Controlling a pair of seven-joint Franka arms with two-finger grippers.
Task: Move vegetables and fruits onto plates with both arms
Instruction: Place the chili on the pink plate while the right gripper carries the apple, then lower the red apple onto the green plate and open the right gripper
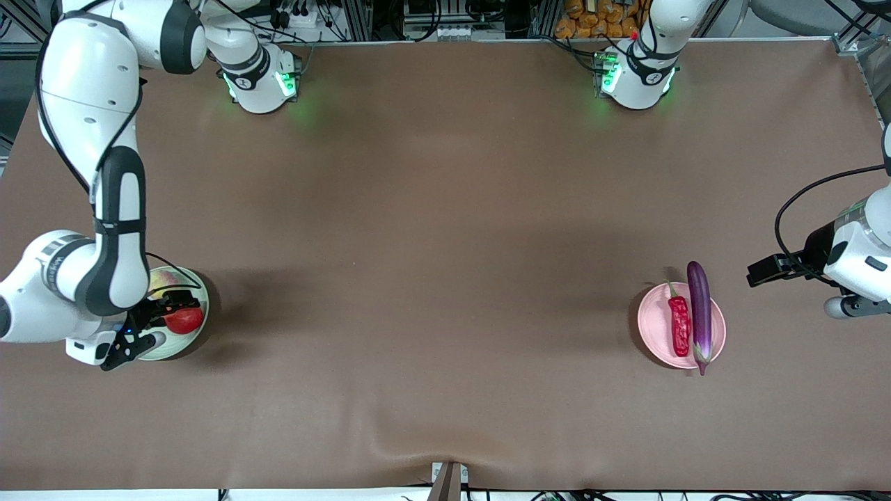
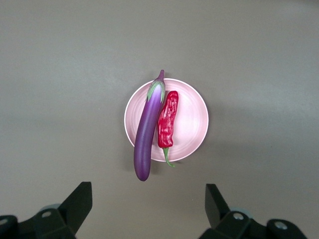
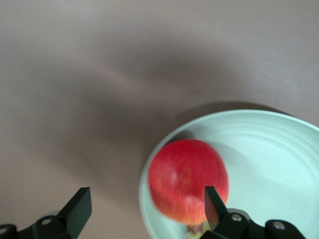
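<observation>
Two plates counted, four produce items. Pink plate, toward left arm's end of table: one eggplant and one chili pepper laid side by side, touching. Green plate, toward right arm's end: one red apple, one peach partly hidden by arm.

Left gripper held above table beside pink plate, jaws spread wide, nothing held.

Right gripper over green plate at apple, jaws wide apart; apple not clamped, resting on plate.
</observation>
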